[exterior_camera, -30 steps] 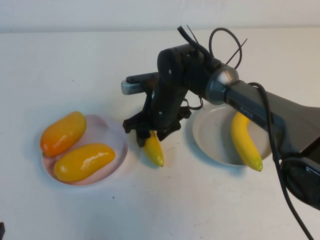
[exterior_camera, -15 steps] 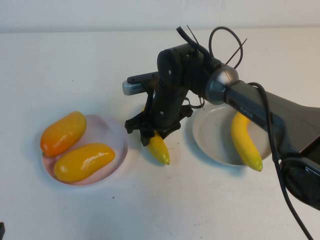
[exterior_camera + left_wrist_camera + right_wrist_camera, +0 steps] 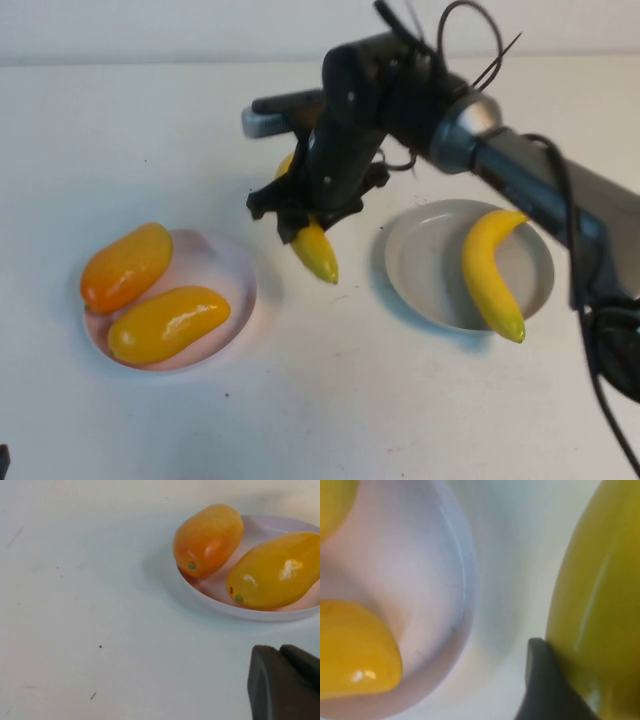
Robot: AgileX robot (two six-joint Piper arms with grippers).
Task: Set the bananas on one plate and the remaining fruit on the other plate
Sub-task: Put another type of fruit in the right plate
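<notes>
My right gripper [image 3: 302,224] is shut on a yellow banana [image 3: 316,254] and holds it above the table, between the two plates. In the right wrist view, one dark finger [image 3: 545,680] presses against the banana [image 3: 600,595]. The other banana [image 3: 490,272] lies in the blue-grey plate [image 3: 408,272] at the right. The pale pink plate [image 3: 228,272] at the left holds an orange fruit [image 3: 125,265] and a golden yellow fruit [image 3: 168,322]. My left gripper [image 3: 280,650] is shut and empty, low beside the pink plate [image 3: 250,614] with both fruits [image 3: 207,540] [image 3: 277,570].
The right arm [image 3: 520,180] reaches from the right edge across the back of the blue-grey plate, with cables looping above it. White table surface [image 3: 330,400] lies in front of both plates.
The right gripper closed on the banana lying between the plates and lifted it off the table, rising slightly. The left gripper has stayed still.
</notes>
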